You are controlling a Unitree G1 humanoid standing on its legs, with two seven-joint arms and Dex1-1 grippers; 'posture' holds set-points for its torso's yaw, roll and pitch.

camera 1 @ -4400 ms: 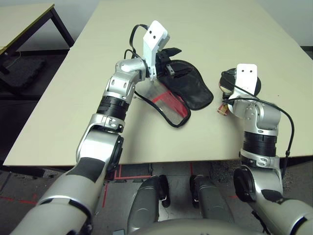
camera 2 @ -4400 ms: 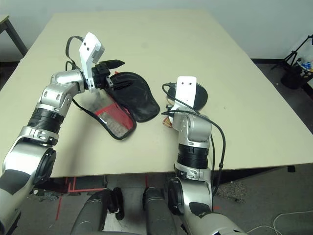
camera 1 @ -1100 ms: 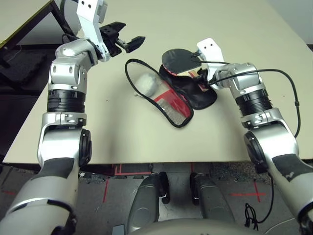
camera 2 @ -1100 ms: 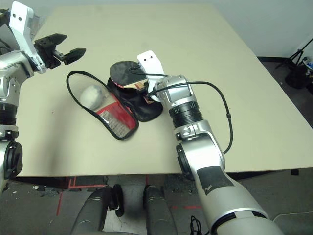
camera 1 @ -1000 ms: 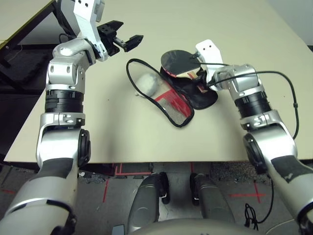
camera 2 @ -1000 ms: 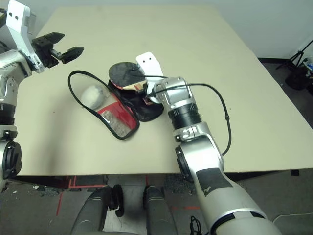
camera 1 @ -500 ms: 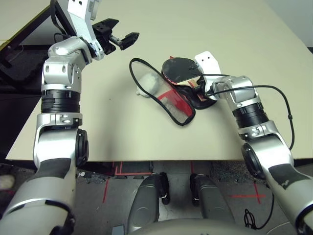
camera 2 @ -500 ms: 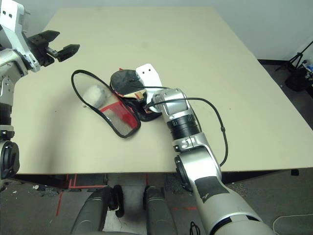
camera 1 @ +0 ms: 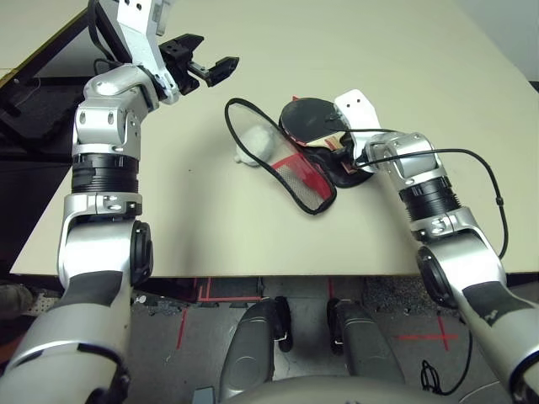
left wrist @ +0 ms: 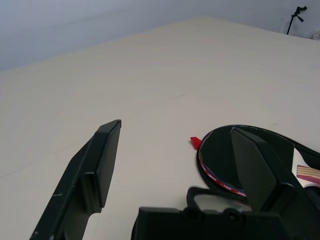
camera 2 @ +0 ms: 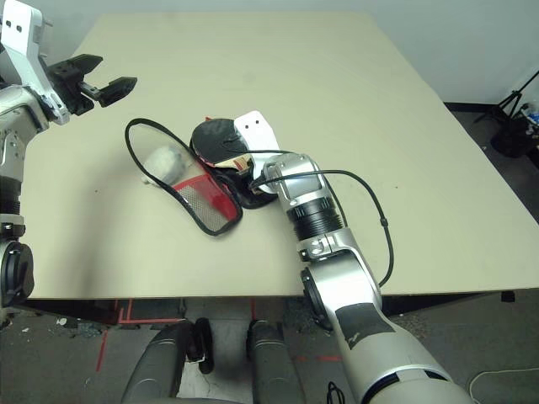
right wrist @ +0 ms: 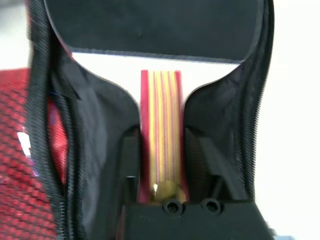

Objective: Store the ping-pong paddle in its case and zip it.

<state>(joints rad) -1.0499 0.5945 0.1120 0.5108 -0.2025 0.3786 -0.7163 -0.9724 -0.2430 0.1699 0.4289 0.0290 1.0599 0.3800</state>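
Our right tool, fingers narrowly flanking the ping-pong paddle handle inside the case, should release only once the paddle lies flat there, while our left tool waits wide open beyond the case.

Tabletop: plain beige, matte, large rectangle. Second table off to the left, same beige top with a yellow edge on a black frame. Floor below the near edge is grey with red tape lines. Black tripod stands at the far right, by the pale wall.
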